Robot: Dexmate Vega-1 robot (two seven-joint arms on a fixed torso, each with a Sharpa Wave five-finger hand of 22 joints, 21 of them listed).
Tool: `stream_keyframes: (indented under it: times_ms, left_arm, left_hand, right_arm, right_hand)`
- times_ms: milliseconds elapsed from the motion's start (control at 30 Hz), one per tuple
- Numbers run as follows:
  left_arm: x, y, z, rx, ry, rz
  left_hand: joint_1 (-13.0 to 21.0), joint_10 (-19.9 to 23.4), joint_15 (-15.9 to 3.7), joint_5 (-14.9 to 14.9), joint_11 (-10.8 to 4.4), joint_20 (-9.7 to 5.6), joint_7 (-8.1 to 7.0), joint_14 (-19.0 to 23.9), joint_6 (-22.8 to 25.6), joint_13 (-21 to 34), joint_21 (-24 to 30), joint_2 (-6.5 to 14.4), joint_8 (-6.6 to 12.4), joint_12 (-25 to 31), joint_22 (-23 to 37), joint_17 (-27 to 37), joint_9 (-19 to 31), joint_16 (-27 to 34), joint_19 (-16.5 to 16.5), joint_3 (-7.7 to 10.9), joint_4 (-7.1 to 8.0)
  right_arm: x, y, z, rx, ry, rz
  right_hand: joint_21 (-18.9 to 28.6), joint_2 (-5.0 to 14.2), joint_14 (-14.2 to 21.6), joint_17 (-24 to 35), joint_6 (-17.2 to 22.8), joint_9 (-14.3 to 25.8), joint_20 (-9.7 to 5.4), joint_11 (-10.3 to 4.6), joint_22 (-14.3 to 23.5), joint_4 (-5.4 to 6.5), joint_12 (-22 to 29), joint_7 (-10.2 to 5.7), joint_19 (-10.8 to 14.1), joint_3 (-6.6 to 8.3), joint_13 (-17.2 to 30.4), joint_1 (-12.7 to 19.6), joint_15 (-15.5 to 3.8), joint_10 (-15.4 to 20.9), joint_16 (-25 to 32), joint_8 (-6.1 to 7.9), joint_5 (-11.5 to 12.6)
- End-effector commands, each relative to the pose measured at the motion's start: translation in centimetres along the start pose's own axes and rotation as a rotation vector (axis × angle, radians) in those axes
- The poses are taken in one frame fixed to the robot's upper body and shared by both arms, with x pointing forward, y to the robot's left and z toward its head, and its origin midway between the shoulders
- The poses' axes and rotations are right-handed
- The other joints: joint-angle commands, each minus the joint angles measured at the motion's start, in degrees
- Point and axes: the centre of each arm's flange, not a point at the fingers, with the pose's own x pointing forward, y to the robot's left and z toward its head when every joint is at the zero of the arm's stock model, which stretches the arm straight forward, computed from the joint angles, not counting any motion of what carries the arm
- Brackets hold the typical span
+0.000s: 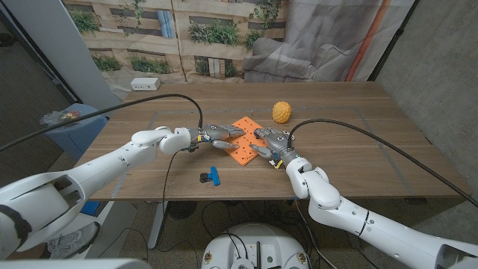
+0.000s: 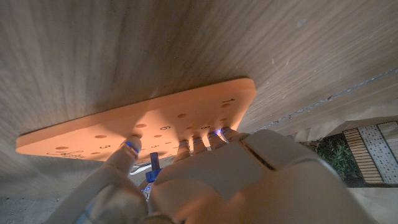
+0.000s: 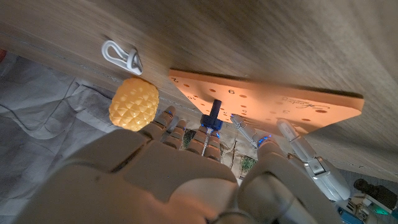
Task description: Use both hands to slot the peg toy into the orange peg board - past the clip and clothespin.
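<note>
**What the views show**

In the head view the left hand (image 1: pixel 213 135) and right hand (image 1: pixel 272 142) cover parts of the orange peg board (image 1: pixel 244 139), partly hiding the blue peg (image 3: pixel 213 116). Whether either hand grips the peg cannot be told. The small blue object (image 1: pixel 211 176) near the table's front edge is a clothespin.

Peg board (image 1: pixel 244 137) lies between clothespin (image 1: pixel 211 176) and ball (image 1: pixel 281 111).

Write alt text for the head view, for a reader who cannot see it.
Both robot hands meet over an orange peg board at the middle of a wooden table, the left hand at its left side, the right hand at its right. A yellow bumpy ball sits behind the board; a blue clothespin lies nearer the front edge.
</note>
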Motion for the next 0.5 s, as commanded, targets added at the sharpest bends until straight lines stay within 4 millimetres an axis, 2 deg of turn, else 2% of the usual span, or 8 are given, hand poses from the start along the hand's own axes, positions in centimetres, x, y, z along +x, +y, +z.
stream_keyframes:
  times_ms: [33, 500]
  left_arm:
    - [-0.08, -0.34, 0.11, 0.001, -0.002, -0.040]
    - [0.01, -0.30, 0.15, 0.001, -0.001, -0.035]
  left_hand:
    - [0.47, 2.51, -3.97, 0.08, -0.34, -7.76, 0.19, 1.86, 2.36, 0.40, 0.53, 5.09, 0.58, 0.47, 0.51, 0.70, 0.52, 0.62, 1.42, 0.21, 0.20]
    - [0.42, 2.48, -3.93, 0.09, -0.31, -7.79, 0.26, 1.88, 2.33, 0.40, 0.52, 5.06, 0.56, 0.46, 0.51, 0.72, 0.52, 0.62, 1.40, 0.25, 0.32]
  right_arm:
    - [-0.10, 0.44, -0.24, 0.029, 0.009, 0.028]
    - [-0.25, 0.62, 0.16, 0.014, 0.004, 0.035]
  right_hand:
    - [-0.01, 1.46, -0.59, 0.20, 0.48, 0.10, -0.59, -0.40, 0.17, 0.44, 0.34, -0.07, -0.15, 0.21, 0.27, -0.37, -2.78, 0.40, 0.32, 0.24, -0.19]
    - [0.02, 1.53, -0.65, 0.19, 1.29, 0.11, -0.77, -0.47, 0.16, 0.55, 0.50, -0.06, -0.18, 0.58, 0.27, -0.79, -2.83, 1.31, 0.35, 0.40, -0.28]
